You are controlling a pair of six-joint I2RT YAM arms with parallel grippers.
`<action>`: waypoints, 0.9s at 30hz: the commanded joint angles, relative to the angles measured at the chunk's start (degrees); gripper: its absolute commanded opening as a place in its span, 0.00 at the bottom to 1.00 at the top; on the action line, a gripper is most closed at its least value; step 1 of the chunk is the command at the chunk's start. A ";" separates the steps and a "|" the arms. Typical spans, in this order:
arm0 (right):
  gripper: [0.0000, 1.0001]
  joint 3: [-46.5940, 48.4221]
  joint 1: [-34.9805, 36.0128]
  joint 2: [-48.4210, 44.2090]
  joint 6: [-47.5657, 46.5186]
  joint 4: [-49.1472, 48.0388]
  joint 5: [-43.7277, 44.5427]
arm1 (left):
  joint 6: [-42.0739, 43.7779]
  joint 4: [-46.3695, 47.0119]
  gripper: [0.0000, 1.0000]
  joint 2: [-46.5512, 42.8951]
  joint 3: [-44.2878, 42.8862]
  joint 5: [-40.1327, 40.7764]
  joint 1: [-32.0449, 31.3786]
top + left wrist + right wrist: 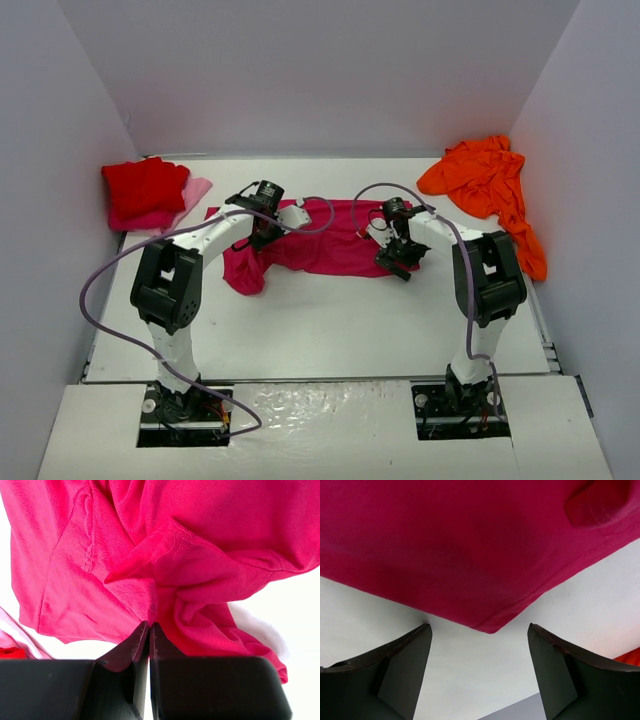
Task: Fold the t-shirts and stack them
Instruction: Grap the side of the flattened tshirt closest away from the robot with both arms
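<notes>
nothing readable in any of the views tbh, no text, labels, brands, numbers or signs anywhere.

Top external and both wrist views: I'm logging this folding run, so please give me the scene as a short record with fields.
magenta t-shirt: spread unevenly mid-table, its left part bunched
left gripper: shut, pinching a fold of the magenta t-shirt
right gripper: open, a hem corner of the magenta t-shirt between its fingers, not gripped
red t-shirt: folded, far left, lying on pink cloth
orange t-shirt: crumpled, far right
table: white
</notes>
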State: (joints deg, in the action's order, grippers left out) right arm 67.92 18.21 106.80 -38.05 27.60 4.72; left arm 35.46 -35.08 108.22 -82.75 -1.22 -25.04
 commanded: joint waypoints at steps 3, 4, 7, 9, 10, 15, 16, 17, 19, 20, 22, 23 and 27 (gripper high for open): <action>0.70 3.15 0.45 5.64 -2.43 2.51 2.32 | -0.09 0.81 0.00 -5.21 -0.66 0.37 0.43; 0.65 3.41 0.49 6.35 -2.94 2.45 2.22 | 0.00 0.81 0.00 -5.26 -0.61 0.43 0.43; 0.29 4.64 0.42 8.64 -3.06 2.47 1.59 | 0.14 1.00 0.00 -5.77 -0.11 0.43 0.62; 0.00 4.85 0.50 9.21 -2.99 2.37 1.69 | 0.03 1.36 0.00 -6.66 0.55 0.42 0.97; 0.00 4.75 0.45 9.22 -3.05 2.42 1.64 | -0.33 1.71 0.00 -7.43 1.52 0.32 1.23; 0.00 3.16 0.42 4.80 -3.38 2.52 2.17 | -1.17 2.45 0.00 -16.73 5.45 0.21 3.02; 0.00 2.83 0.45 2.96 -3.53 2.57 2.50 | -1.16 2.01 0.00 -19.26 6.08 -0.04 3.68; 0.00 2.47 0.50 1.14 -3.74 2.62 2.86 | -0.95 1.45 0.00 -21.40 6.40 -0.46 4.56; 0.00 2.33 0.51 -2.85 -4.09 3.27 3.59 | -0.75 -2.74 0.00 -24.27 4.67 -1.24 5.74; 0.00 2.41 0.51 -5.30 -4.31 3.40 3.86 | -0.79 -4.79 0.00 -25.60 3.56 -1.68 5.96; 0.00 2.81 0.51 -9.72 -4.73 3.91 4.48 | -0.66 -9.07 0.00 -28.19 2.12 -2.84 6.30; 0.00 2.90 0.58 -10.83 -4.89 4.50 4.78 | -0.58 -10.53 0.00 -28.94 0.84 -3.39 6.32; 0.00 2.79 0.51 -15.14 -4.93 5.56 5.26 | -0.80 -17.03 0.00 -32.21 -2.94 -7.25 6.32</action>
State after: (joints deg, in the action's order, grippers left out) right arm 69.43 18.83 98.60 -42.13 30.40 8.17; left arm 35.17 -44.04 79.72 -80.78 -4.05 -18.60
